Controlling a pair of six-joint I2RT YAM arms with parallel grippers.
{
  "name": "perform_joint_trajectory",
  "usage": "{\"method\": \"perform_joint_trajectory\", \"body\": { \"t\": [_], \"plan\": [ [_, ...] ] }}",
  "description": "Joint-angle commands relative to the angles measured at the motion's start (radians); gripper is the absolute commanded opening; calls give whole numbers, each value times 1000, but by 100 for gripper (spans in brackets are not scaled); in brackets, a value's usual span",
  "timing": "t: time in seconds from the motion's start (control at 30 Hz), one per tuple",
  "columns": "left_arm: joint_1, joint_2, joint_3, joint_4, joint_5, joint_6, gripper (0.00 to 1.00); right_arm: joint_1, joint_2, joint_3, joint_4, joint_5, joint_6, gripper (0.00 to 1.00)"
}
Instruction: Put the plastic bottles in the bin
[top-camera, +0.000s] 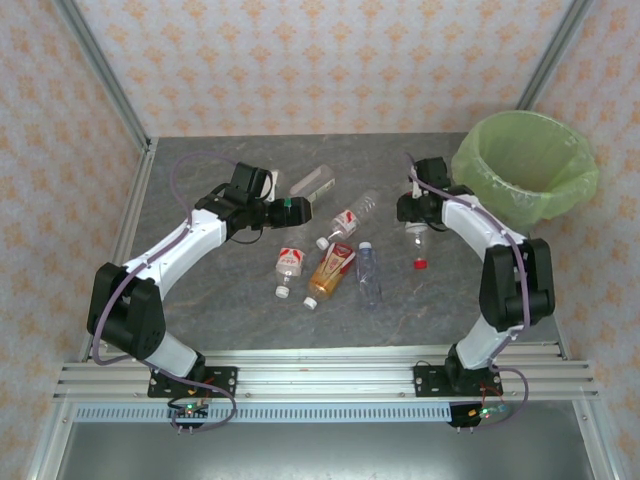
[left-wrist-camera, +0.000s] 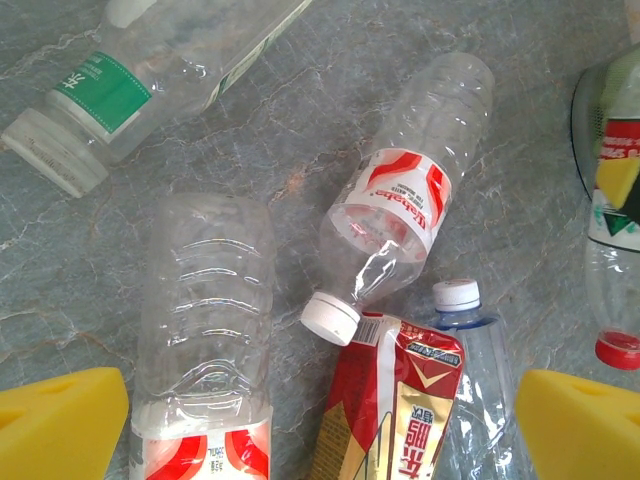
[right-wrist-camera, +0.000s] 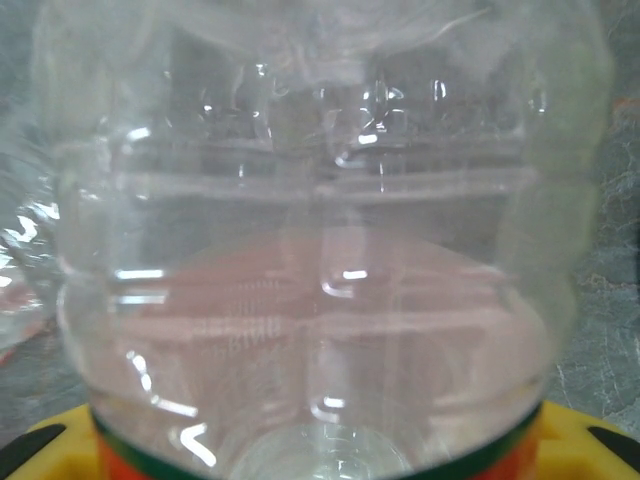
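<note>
Bin (top-camera: 575, 180): round, lime-green liner, far-right part of table (top-camera: 200, 300), just beside R arm.
L gripper (left-wrist-camera: 320, 435): jaws wide apart, nothing btw them. Yellow fingers (left-wrist-camera: 60, 425) sit at both lower corners of wrist view. Positioned over the bottle cluster at mid-table.
R gripper (top-camera: 416, 222): jaws wide apart, set around the red-capped bottle (top-camera: 420, 245). Yellow pads (right-wrist-camera: 590, 440) flank its labelled section. Cannot tell whether pads actually clamp it.
Red-capped bottle: clear, orange label w/ green edge, cap pointing toward near edge. Left of bin, apart from cluster. Resting or lifted: cannot tell.
Green-label bottle (left-wrist-camera: 110, 90): clear, largest of the group, on its side at far end of cluster.
Upper red-white bottle (left-wrist-camera: 400, 190): clear, white cap, lying diagonal; cap just beside top of amber bottle (left-wrist-camera: 385, 410).
Lower red-white bottle (left-wrist-camera: 205, 330): clear ribbed body, on its side, left of amber bottle.
Amber bottle: red-gold label, lying btw lower red-white bottle and blue-tint bottle (left-wrist-camera: 470, 370).
Blue-tint bottle: clear, white cap, touching amber bottle's right side.
</note>
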Motion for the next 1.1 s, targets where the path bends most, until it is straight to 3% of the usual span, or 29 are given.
{"method": "perform_joint_trajectory", "body": {
  "t": [0.0,0.67,1.07],
  "plan": [
    [-8,3,28,-28,-13,25,100,7,-81,-35,87,-44,1,48],
    [-7,7,32,-35,-7,27,100,8,-348,-87,296,-127,104,49],
    [-7,15,37,-40,-6,23,100,8,-499,-136,531,-25,23,49]
  ]
}}
